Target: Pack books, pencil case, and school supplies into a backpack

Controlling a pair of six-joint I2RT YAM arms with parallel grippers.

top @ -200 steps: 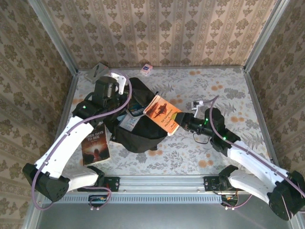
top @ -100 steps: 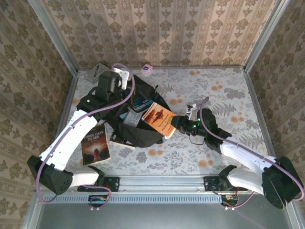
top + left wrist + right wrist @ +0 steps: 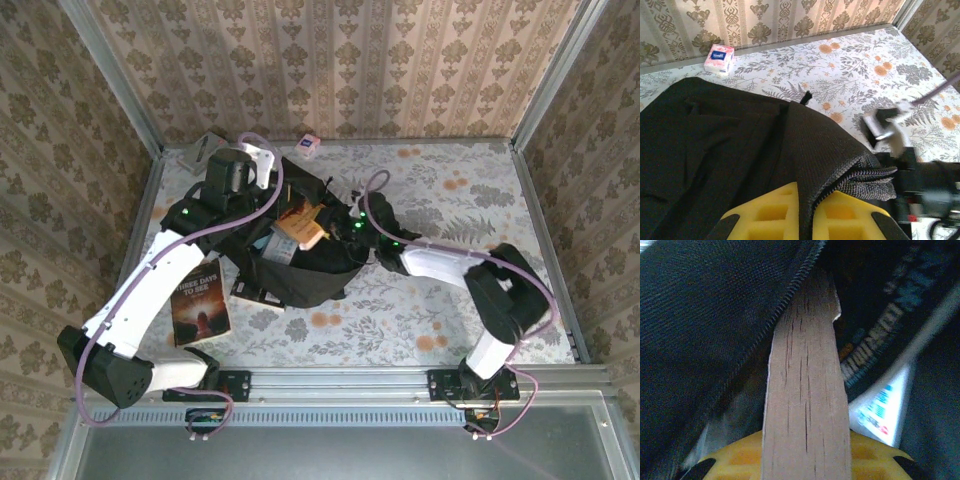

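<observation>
Orange book [image 3: 299,223] has swung from 3 o'clock into backpack [image 3: 320,282] mouth, your right end effector [image 3: 805,452] clamped on it; left end effector [image 3: 807,212] pinches zip edge [image 3: 875,175]. Watch corner snagging zip edge, twisting book loose.

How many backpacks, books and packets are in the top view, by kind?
backpack: 1
books: 3 (orange book at the bag's opening, dark book on the table, dark book partly under the bag)
packets: 2 (pink-white packet on the table, light packet inside the bag)
Total: 6
</observation>
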